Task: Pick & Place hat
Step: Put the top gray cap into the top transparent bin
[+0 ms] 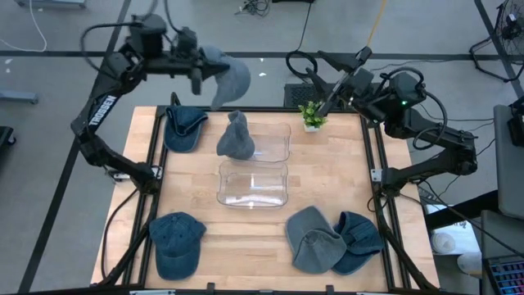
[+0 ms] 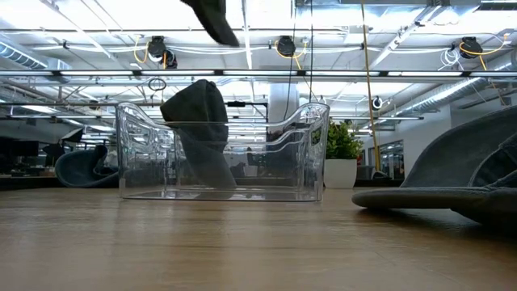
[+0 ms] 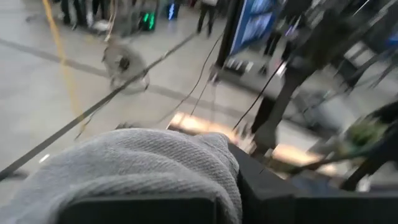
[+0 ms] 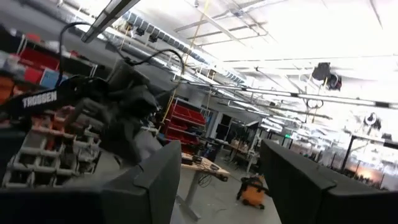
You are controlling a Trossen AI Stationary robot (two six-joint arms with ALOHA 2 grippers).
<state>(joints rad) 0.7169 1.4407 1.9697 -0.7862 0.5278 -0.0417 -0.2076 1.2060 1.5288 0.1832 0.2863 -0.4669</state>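
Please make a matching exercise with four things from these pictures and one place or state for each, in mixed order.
Things:
1. grey cap in the left gripper
2. grey hat draped over the clear plastic bin
3. small green potted plant
4. right gripper

Places or states:
A. far table edge
B. open, empty, raised
C. hanging on bin wall
D. lifted beyond the table

Pairs: 1-D, 2-C, 3-A, 4-B

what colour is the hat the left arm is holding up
Grey. The hat clamped in the left gripper shows best in the high view.
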